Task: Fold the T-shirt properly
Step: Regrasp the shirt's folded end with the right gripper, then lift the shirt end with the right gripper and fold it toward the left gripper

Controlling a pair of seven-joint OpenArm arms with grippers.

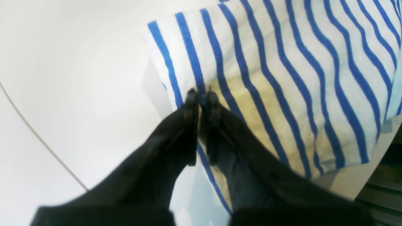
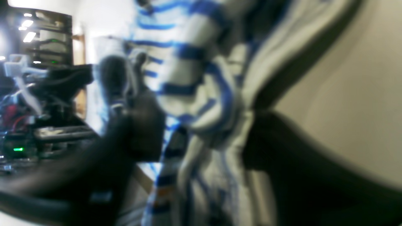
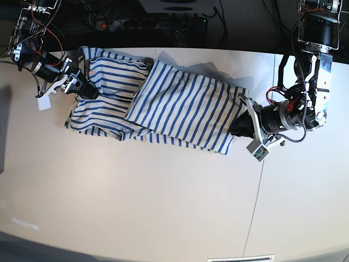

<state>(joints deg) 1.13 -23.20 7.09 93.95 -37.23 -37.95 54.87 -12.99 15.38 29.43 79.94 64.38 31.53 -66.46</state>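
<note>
The T-shirt (image 3: 163,103), white with narrow blue stripes, lies partly folded across the far half of the white table (image 3: 163,207). My left gripper (image 3: 235,130) sits at its right edge. In the left wrist view its fingers (image 1: 191,103) are pinched together on a striped hem of the T-shirt (image 1: 282,78). My right gripper (image 3: 86,90) is at the shirt's far left, by the sleeve. The right wrist view is blurred. It shows bunched T-shirt fabric (image 2: 194,78) filling the right gripper (image 2: 188,103), with dark fingers (image 2: 116,78) on both sides of it.
A seam (image 3: 260,196) runs down the table on the right. Behind the back edge lie cables and a power strip (image 3: 152,23). Electronics (image 2: 19,147) with a green light sit on the left arm. The table's edge (image 1: 370,157) is close to the shirt's corner.
</note>
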